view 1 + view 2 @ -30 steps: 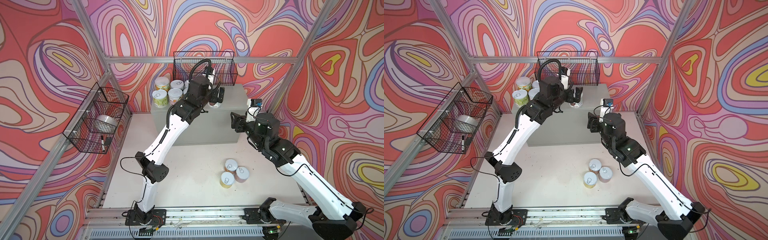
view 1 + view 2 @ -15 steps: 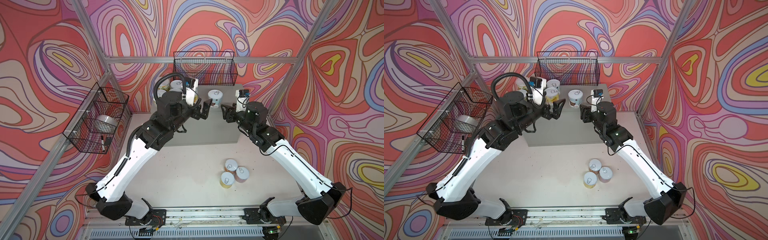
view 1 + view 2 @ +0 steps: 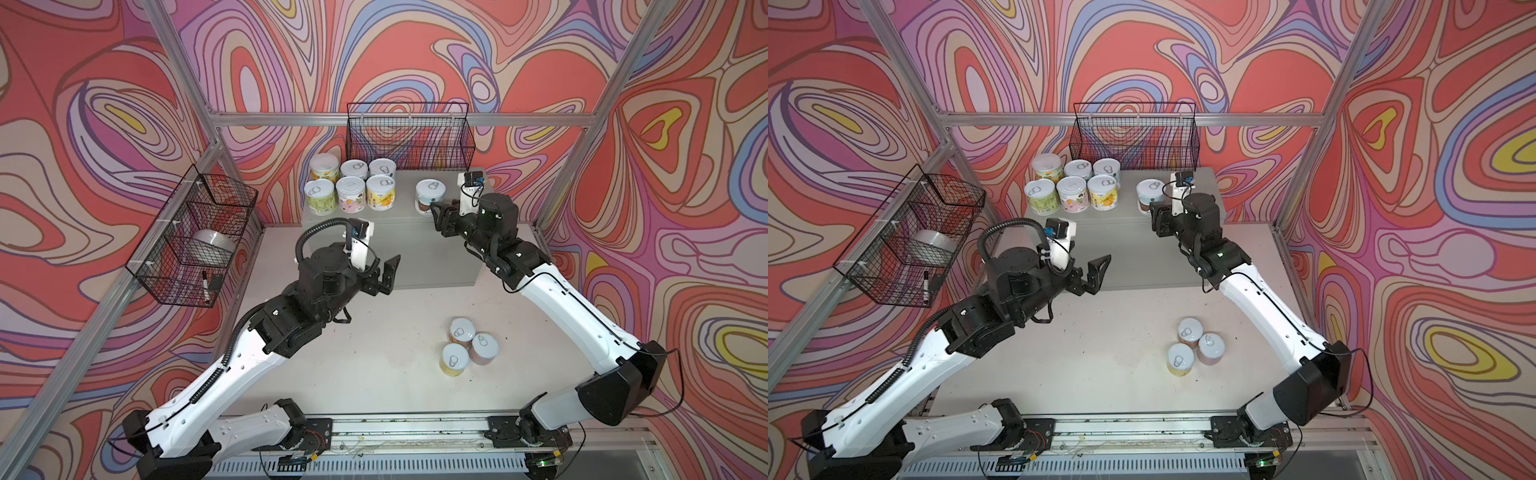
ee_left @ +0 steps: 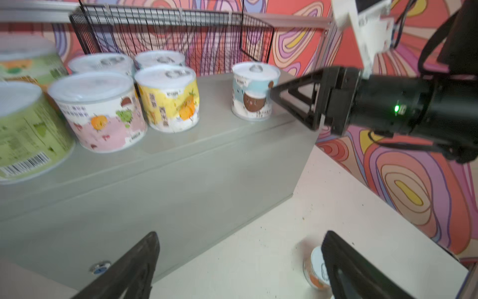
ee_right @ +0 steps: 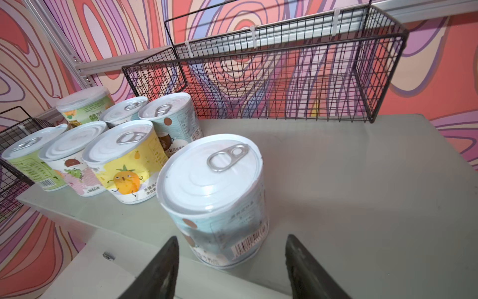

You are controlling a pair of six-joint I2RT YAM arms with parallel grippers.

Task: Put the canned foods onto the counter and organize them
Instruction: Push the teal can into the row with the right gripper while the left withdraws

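Several canned foods [image 3: 353, 191] stand grouped at the left end of the grey counter [image 3: 415, 253]. A lone pale-blue can [image 3: 429, 195] [image 5: 214, 186] stands upright further right. My right gripper [image 3: 439, 212] [image 5: 232, 238] is partly open at counter height, its fingertips just in front of this can's base and clear of it. My left gripper [image 3: 384, 274] [image 4: 240, 233] hangs wide open and empty in front of the counter's face. Three more cans [image 3: 469, 347] stand together on the floor; one of them [image 4: 314, 269] shows beside a left finger.
A black wire basket [image 3: 409, 137] hangs on the back wall just above the counter's rear edge. Another wire basket [image 3: 195, 237] on the left wall holds a silver object and a marker. A small round lock [image 4: 99, 268] sits on the counter's front.
My left gripper drew back and down from the pale-blue can on the counter, toward the front. My right gripper moved across to that can, its jaws narrowing.
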